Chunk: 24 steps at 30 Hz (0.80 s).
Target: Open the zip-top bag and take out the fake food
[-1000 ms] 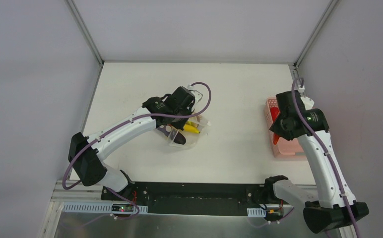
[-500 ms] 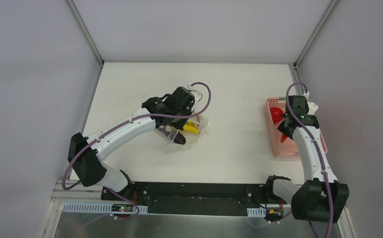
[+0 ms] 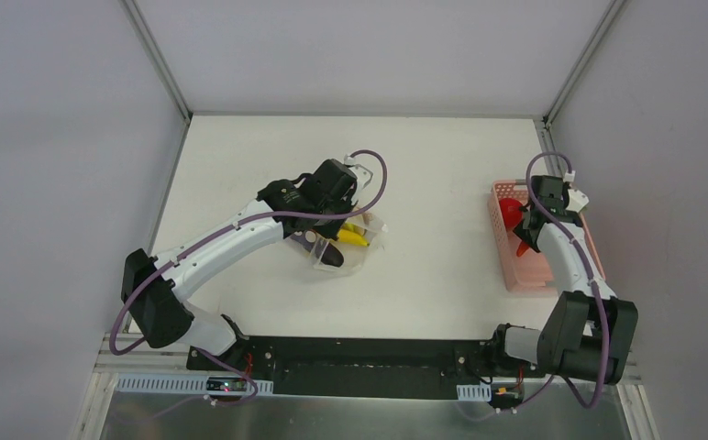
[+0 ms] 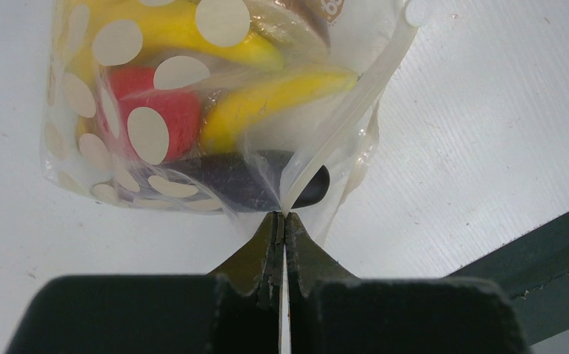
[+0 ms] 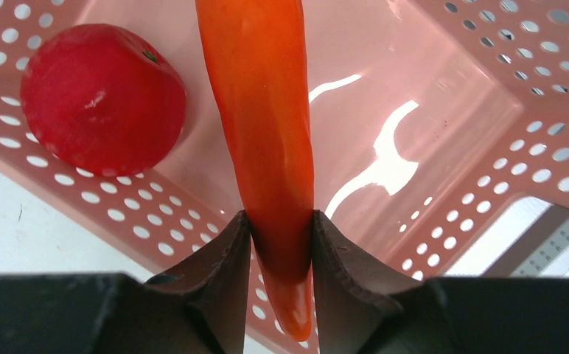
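Note:
The dotted clear zip-top bag [image 4: 193, 96] lies mid-table, also in the top view [image 3: 355, 246]. It holds yellow bananas [image 4: 274, 96], a red piece [image 4: 145, 99] and a dark purple eggplant [image 4: 222, 181]. My left gripper [image 4: 282, 215] is shut on the bag's zip-strip edge; in the top view it [image 3: 337, 218] is at the bag's far left side. My right gripper [image 5: 276, 221] is shut on an orange carrot-like piece [image 5: 263, 110] over the pink basket [image 5: 444, 96], beside a red tomato [image 5: 101, 96]. In the top view it [image 3: 526, 236] hangs above the basket [image 3: 536, 275].
The pink slotted basket stands at the table's right edge, close to the right wall [image 3: 671, 137]. Metal frame rails run along the back corners. A black bar [image 3: 369, 353] lines the near edge between the arm bases.
My right arm has folded and lowered, bringing the orange piece down into the basket beside the tomato. My left gripper still pinches the bag and has barely moved.

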Motion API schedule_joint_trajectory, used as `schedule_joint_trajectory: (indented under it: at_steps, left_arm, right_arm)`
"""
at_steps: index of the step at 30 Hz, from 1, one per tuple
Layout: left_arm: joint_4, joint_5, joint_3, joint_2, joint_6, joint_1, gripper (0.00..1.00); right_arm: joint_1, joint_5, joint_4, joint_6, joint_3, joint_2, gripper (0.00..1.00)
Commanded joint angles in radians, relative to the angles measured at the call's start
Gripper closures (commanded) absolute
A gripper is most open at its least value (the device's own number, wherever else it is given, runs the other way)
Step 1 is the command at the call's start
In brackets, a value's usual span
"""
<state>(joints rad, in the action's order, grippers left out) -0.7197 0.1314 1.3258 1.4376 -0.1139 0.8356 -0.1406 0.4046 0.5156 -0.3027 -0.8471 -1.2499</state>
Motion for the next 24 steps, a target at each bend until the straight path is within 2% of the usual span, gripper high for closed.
schedule_joint_trajectory:
  at_steps: [1,3,9,13,18,24]
  left_arm:
    - [0.000,-0.012,0.000,-0.025,0.011,-0.009,1.00]
    - [0.000,-0.015,0.000,-0.024,0.010,-0.009,1.00]
    - [0.000,-0.023,0.001,-0.022,0.007,-0.010,1.00]
    - [0.000,-0.025,0.004,-0.018,0.008,-0.009,1.00]
    - [0.000,-0.032,0.003,-0.018,0.005,-0.009,1.00]
    - [-0.001,-0.031,0.004,-0.016,0.005,-0.009,1.00]
  right_arm:
    - [-0.011,0.001,-0.107,-0.001,0.001,-0.037,0.85]
    - [-0.011,0.001,-0.106,-0.002,-0.010,-0.046,0.81]
    - [-0.011,-0.042,-0.077,-0.025,-0.023,0.019,0.49]
    - [-0.011,-0.049,-0.062,-0.025,-0.018,0.078,0.33]
    - [-0.011,-0.093,-0.009,-0.028,-0.047,0.123,0.29]
    - [0.006,-0.266,0.031,-0.065,-0.069,0.204,0.27]
